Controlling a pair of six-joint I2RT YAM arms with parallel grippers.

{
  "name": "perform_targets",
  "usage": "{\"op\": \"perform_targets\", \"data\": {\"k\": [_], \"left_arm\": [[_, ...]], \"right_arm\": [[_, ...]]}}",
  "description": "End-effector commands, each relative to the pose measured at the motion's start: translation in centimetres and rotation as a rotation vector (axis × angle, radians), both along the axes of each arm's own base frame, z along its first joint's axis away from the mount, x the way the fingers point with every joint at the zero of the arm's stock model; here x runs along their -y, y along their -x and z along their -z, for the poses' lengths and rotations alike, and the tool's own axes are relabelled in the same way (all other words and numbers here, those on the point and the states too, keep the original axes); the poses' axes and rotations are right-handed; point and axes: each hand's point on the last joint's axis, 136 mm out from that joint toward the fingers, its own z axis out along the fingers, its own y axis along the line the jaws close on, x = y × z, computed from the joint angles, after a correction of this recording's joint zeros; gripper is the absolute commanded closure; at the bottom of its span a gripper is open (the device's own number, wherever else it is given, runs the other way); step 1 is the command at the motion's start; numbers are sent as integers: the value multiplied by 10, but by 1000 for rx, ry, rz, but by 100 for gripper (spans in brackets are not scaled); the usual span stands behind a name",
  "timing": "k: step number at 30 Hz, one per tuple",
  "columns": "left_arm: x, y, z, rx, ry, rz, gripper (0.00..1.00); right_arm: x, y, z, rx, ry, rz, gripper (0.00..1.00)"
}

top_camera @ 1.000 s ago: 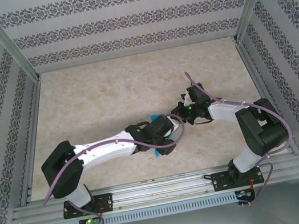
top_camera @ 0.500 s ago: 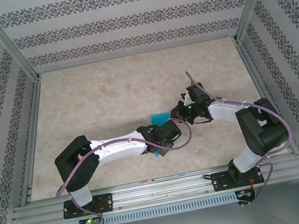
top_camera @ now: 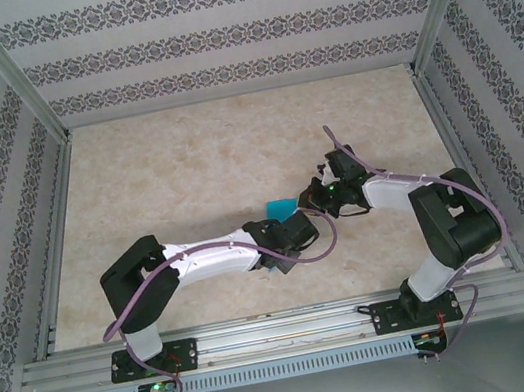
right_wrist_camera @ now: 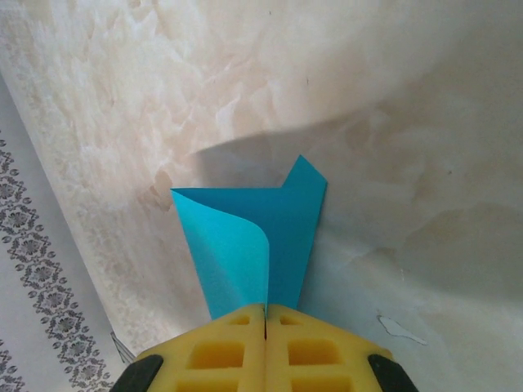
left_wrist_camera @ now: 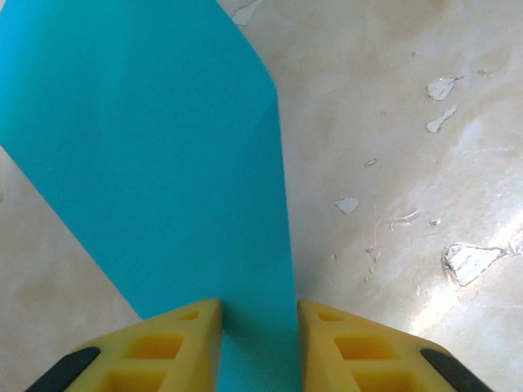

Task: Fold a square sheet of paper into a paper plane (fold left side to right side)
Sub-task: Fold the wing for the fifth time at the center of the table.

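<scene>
**One teal sheet at mid-table, gripped on the right and straddled on the left**

Count: one square sheet of paper (left_wrist_camera: 163,147), two arms (top_camera: 207,259), two grippers with two fingers each.

Sheet: thin, matte, plain teal-blue, with straight edges. The left wrist view shows it bent and partly lifted off the table (left_wrist_camera: 409,122), with one blunt corner at the upper right. In the right wrist view one edge rolls over in a soft curl and a pointed corner stands up behind it. From above, it lies near the middle of the table between the two wrists. The left wrist covers most of it, leaving teal slivers on either side.

Left gripper (left_wrist_camera: 258,317): the jaws stand narrowly apart and the sheet runs through the gap. Whether the inner faces press on it cannot be told.

Right gripper (right_wrist_camera: 265,314): the jaws are closed flush together, pinching the near edge of the sheet.

Fingers (left_wrist_camera: 176,347): yellow moulded plastic with rectangular recesses and black outer corners.

Table surface: beige marbled finish, glossy in patches, with chipped white flecks.

Walls (top_camera: 233,33): pale covering with horizontal bands of dark floral ornament, set in aluminium frame rails (top_camera: 286,332).

Cables (top_camera: 196,251): purple, one run along each arm.
</scene>
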Motion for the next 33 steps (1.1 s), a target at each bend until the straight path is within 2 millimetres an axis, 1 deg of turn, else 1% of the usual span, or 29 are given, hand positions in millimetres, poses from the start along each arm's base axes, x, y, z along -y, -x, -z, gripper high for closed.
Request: {"op": "perform_targets", "data": {"k": [1,3,7,13,24,28,33], "left_arm": [[-2,5,7,-9,-22,9,75],[-2,5,9,-12,-18,6,76],[0,8,16,-29,-8,7,78],[2,8,22,-39,-7,11,81],[1,6,33,-63,-4,6,83],[0,3,33,-70,19,-7,86],[-3,-3,28,-107,92,-37,91]], "right_arm": [[-2,-4,1,-5,20,7,100],[1,-4,2,-5,36,14,99],[7,-4,1,7,72,21,91],[31,-2,-2,27,179,46,77],[82,9,-9,38,283,110,74],[95,12,-14,46,282,135,74],[106,14,-21,83,266,154,70]]}}
